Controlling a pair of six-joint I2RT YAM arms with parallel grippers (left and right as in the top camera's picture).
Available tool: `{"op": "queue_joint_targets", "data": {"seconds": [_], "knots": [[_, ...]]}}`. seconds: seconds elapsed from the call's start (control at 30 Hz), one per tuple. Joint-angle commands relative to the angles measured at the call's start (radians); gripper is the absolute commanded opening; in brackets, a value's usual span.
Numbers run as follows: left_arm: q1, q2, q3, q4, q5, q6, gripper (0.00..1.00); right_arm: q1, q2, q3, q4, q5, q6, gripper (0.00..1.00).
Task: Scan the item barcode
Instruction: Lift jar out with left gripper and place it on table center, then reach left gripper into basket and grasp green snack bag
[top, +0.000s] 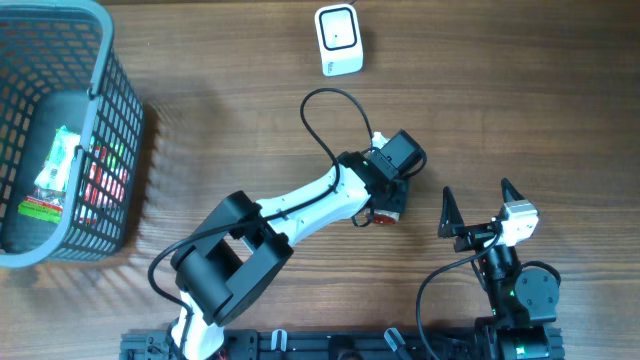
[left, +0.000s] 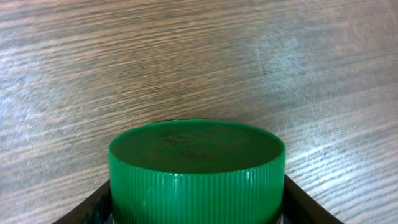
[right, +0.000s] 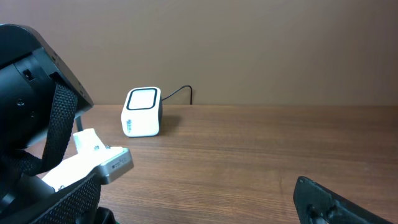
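The table (top: 540, 90) is brown wood-grain laminate, its streaks running lengthwise and faintly glossy in the left wrist view. The task's thing, a green-capped container (left: 198, 168), sits near the middle of the table, directly under the left arm's wrist. Its lid is a round, flat-topped plastic screw cap with fine vertical ribbing round the rim and a dull, slightly smudged top. From overhead only a sliver of red (top: 384, 217) shows beneath the arm, and I cannot tell the body's shape.

The scanner (top: 338, 40) is a small white box with rounded corners and a dark-outlined window. It stands at the far edge, well apart from the container, with a thin black cable behind it. At the left stands a grey plastic lattice basket (top: 118, 140) holding some packets.

The left gripper (top: 386, 200) straddles the cap. Its dark fingers (left: 301, 202) lie against both ribbed sides, so it seems to be clamped on the lid, though only the inner edges show. The right gripper (top: 478, 197) is at the near right with its jaws spread wide apart, holding nothing.
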Motion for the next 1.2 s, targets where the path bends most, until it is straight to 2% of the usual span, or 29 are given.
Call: {"op": "queue_joint_targets", "data": {"seconds": [0.0, 0.13, 0.43, 0.47, 0.5, 0.7, 0.77, 0.87, 0.9, 1.03, 1.17], "knots": [[0.008, -0.023, 0.010, -0.004, -0.062, -0.186, 0.58, -0.004, -0.002, -0.001, 0.003, 0.010, -0.009, 1.00], [0.016, -0.023, 0.010, 0.001, -0.137, -0.226, 0.64, -0.004, -0.002, -0.001, 0.003, 0.010, -0.009, 1.00], [0.018, -0.023, 0.010, 0.005, -0.137, -0.209, 0.80, -0.004, -0.002, -0.001, 0.003, 0.010, -0.009, 1.00], [0.018, -0.025, 0.010, 0.015, -0.137, -0.177, 0.87, -0.004, -0.002, -0.001, 0.003, 0.010, -0.010, 1.00], [0.018, -0.028, 0.011, 0.022, -0.137, -0.143, 1.00, -0.004, -0.002, -0.001, 0.003, 0.010, -0.009, 1.00], [0.039, -0.085, 0.065, 0.008, -0.190, -0.031, 1.00, -0.004, -0.002, -0.001, 0.003, 0.010, -0.009, 1.00], [0.061, -0.120, 0.105, -0.023, -0.204, -0.024, 1.00, -0.004, -0.002, -0.001, 0.003, 0.010, -0.009, 1.00], [0.112, -0.186, 0.190, -0.087, -0.204, 0.057, 1.00, -0.004, -0.002, -0.001, 0.003, 0.010, -0.009, 1.00], [0.168, -0.237, 0.270, -0.171, -0.239, 0.145, 1.00, -0.004, -0.002, -0.001, 0.003, 0.010, -0.009, 1.00], [0.322, -0.333, 0.422, -0.357, -0.406, 0.267, 1.00, -0.004, -0.002, -0.001, 0.003, 0.010, -0.009, 1.00], [0.561, -0.475, 0.460, -0.384, -0.616, 0.360, 1.00, -0.004, -0.002, -0.001, 0.003, 0.010, -0.009, 1.00]]}}
